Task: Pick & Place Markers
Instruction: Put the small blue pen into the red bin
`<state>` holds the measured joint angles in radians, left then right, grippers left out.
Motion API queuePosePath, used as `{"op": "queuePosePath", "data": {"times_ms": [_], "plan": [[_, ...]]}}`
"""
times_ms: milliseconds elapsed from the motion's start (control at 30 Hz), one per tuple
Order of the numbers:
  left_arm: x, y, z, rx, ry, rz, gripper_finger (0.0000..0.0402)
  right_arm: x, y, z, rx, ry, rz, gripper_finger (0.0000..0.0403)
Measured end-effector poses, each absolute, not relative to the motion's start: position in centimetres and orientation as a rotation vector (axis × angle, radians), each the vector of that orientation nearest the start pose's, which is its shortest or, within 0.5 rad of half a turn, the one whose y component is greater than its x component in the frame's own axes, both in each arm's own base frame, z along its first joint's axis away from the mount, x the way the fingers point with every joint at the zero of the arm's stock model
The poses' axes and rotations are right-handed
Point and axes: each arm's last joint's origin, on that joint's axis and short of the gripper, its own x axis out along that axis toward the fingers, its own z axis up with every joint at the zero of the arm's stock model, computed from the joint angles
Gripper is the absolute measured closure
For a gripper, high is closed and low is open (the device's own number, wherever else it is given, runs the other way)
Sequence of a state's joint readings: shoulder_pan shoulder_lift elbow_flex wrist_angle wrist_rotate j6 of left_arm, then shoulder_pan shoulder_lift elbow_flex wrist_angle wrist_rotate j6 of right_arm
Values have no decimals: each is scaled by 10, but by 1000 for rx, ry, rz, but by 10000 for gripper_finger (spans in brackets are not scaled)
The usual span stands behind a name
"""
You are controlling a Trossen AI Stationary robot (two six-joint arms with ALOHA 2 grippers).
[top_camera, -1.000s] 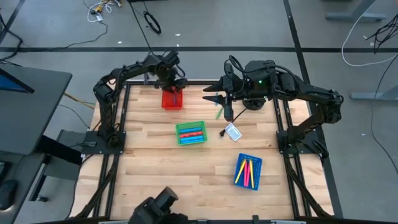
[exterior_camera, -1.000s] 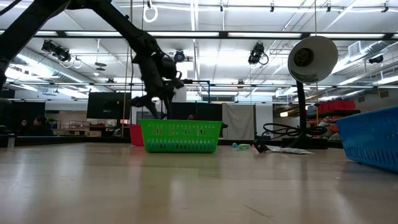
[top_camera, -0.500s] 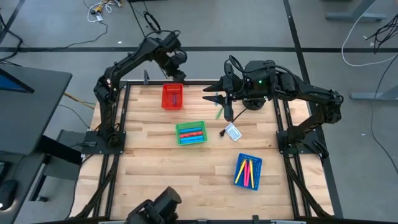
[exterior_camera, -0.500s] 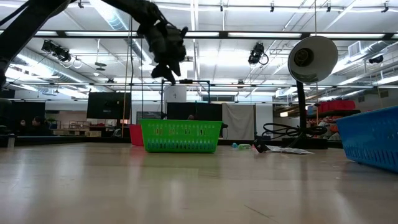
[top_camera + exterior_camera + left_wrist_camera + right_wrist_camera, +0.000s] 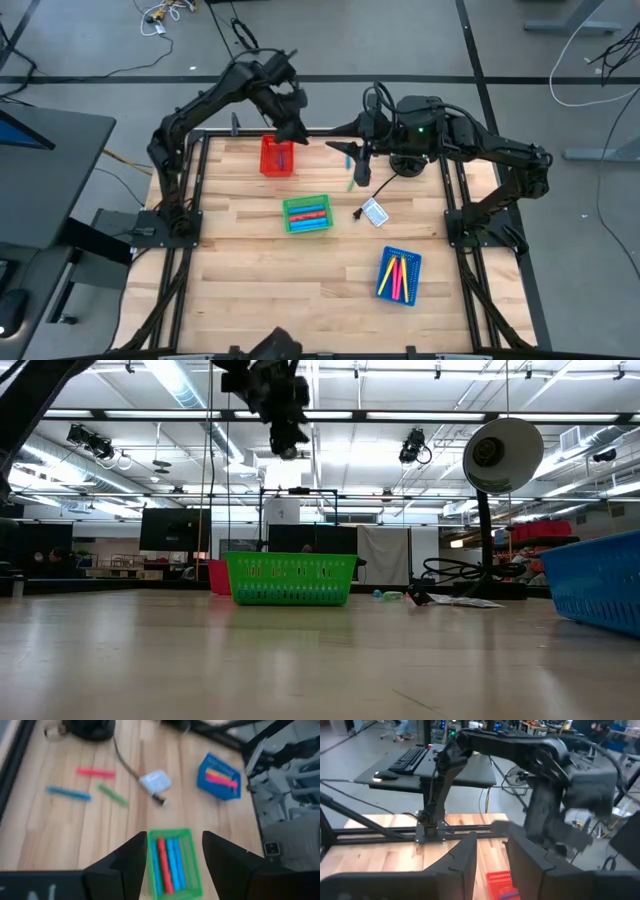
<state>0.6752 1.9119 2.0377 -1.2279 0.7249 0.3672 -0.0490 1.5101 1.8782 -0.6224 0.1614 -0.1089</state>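
with its fingers point(image 5: 131, 865) half open and empty, your left gripper point(image 5: 292, 128) hangs above the red tray point(image 5: 277, 158); loose markers point(image 5: 95, 772) lie near the right gripper point(image 5: 352, 160), fingers narrowly parted.

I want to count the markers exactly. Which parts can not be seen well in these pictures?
- Red tray, high view: contents too small to count.
- Green tray, low view: wall hides the markers.
- Loose markers, left wrist view: blurred.
- Blue tray, low view: cut off by the edge.
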Motion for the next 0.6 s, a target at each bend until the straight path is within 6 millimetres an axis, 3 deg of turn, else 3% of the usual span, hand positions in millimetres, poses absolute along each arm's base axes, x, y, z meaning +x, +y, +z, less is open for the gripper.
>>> {"op": "queuePosePath", "data": {"times_ms": [267, 433, 600], "plan": [[299, 187, 409, -278, 603, -215, 225, 303, -21, 486, -26, 266, -247, 286], [283, 156, 424, -227, 443, -92, 234, 303, -22, 484, -22, 281, -257, 278], [266, 118, 437, -142, 213, 70, 242, 303, -21, 484, -1, 281, -255, 245]]}}
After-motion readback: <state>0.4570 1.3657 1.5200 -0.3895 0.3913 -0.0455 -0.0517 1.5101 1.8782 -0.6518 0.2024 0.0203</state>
